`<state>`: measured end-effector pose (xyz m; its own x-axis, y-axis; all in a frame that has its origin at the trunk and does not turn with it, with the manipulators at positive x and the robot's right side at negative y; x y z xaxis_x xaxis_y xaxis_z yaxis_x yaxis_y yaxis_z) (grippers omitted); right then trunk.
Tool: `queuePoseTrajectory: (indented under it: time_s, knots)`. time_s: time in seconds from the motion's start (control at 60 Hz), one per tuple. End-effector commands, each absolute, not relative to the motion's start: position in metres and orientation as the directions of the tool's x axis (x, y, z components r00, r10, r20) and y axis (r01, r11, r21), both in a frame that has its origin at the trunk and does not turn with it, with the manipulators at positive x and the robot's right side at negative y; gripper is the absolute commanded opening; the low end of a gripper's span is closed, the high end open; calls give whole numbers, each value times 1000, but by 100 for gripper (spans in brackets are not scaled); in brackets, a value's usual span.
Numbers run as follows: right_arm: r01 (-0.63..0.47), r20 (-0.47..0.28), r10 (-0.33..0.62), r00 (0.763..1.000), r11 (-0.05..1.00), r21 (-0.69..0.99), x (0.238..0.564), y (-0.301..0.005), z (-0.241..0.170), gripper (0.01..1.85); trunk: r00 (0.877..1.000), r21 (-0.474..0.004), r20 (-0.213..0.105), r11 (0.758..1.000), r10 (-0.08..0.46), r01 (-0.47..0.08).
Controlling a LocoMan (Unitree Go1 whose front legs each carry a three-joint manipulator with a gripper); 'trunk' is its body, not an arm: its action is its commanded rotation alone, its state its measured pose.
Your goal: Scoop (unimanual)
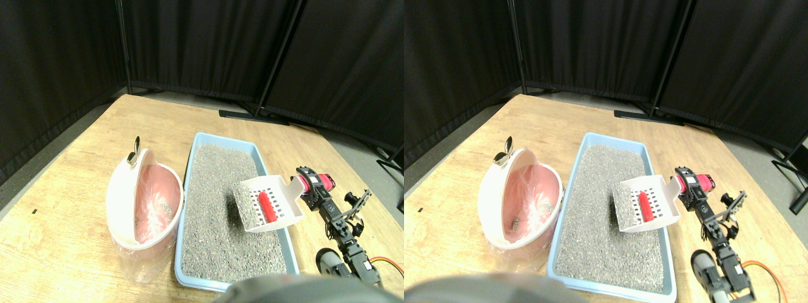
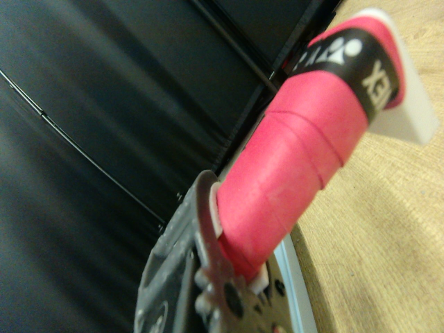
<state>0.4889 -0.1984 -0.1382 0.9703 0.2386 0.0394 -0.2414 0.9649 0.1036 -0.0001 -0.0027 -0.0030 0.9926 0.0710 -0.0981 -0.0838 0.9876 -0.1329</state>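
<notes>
One red cylinder rides in the raised litter scoop (image 1: 268, 203).
Nearest, the right gripper (image 1: 310, 183) pinches the scoop's pink-wrapped handle (image 2: 291, 173), a grippy hold; the slotted plastic scoop looks light and stiff, hovering tilted over the grey litter in the blue litter tray (image 1: 189, 170). The cylinder (image 1: 267, 207) may roll. Beyond, left, the lined pink bin (image 1: 120, 189) waits.
</notes>
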Motion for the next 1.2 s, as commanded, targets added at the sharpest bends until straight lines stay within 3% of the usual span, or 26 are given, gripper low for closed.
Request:
queuePoseTrajectory:
  time_s: [0.017,0.317,0.617,0.8,0.967,1.1,1.2]
  knots:
    - [-242,130,222,966,956,164,491,-199,-131,5,992,-146,-92,985,81,-94]
    - [-190,143,146,979,908,375,496,-189,-131,5,991,-150,-91,983,94,-107]
    - [-192,135,139,981,788,585,503,-178,-129,5,990,-155,-90,980,108,-121]
    - [-191,121,148,982,754,628,506,-173,-123,5,990,-160,-88,979,112,-125]
    - [-163,97,137,986,648,744,509,-165,-119,5,988,-167,-90,976,122,-136]
    - [-165,93,145,985,640,750,510,-163,-119,5,988,-169,-92,976,126,-140]
    - [-128,63,136,989,549,826,512,-160,-118,5,987,-171,-94,975,127,-142]
